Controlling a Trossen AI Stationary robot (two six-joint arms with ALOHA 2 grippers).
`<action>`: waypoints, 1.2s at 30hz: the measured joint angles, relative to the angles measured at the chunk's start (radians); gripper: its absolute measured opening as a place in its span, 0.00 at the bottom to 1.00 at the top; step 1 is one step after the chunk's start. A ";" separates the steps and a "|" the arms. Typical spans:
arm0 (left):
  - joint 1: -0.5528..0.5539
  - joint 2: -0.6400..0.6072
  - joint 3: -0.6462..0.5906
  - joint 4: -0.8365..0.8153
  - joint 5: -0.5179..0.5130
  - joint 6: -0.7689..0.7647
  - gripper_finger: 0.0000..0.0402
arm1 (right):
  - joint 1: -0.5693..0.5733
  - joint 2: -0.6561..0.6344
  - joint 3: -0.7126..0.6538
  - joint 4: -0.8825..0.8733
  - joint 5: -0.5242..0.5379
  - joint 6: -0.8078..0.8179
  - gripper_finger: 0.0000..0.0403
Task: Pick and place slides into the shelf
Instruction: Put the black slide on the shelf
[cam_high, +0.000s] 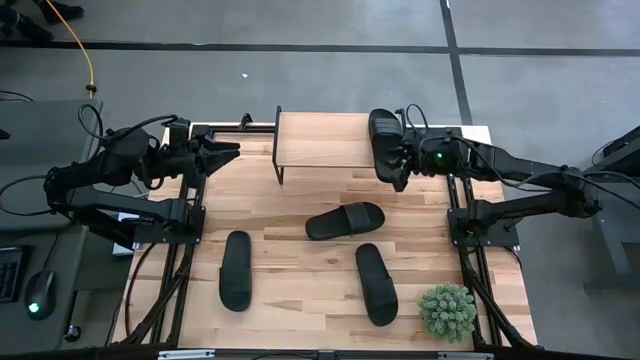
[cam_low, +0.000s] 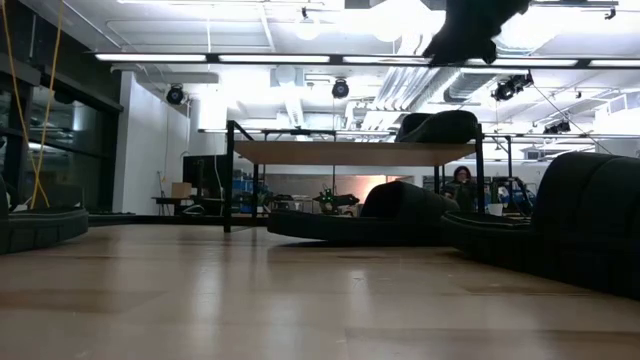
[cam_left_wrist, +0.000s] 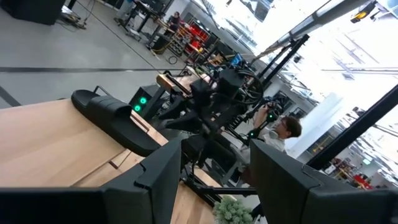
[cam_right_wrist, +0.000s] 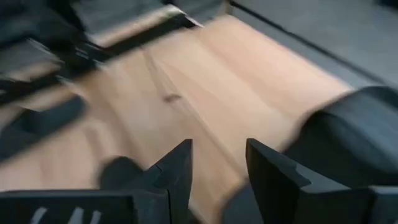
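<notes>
High view: four slides (cam_high: 345, 220), one on shelf (cam_high: 320, 140).

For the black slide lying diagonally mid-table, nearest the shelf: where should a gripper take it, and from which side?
Grip the diagonal black rubber slide sandal across its wide ribbed strap, coming straight down from above. It lies sole-down with the strap arching up as its highest part. The open right gripper looks the closer of the two.

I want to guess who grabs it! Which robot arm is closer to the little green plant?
Right. The right gripper is at the shelf's right end, up the table from the plant; the left gripper is across the table.
</notes>
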 joint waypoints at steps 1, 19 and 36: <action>0.000 0.001 0.000 0.000 0.002 0.000 0.44 | 0.012 0.000 0.000 0.019 -0.012 0.027 0.35; 0.000 0.197 0.000 0.016 0.295 -0.086 0.44 | 0.180 0.003 0.000 -0.056 -0.094 0.543 0.35; 0.000 0.229 0.000 0.005 0.349 0.002 0.44 | 0.213 0.003 -0.344 0.370 -0.244 0.909 0.35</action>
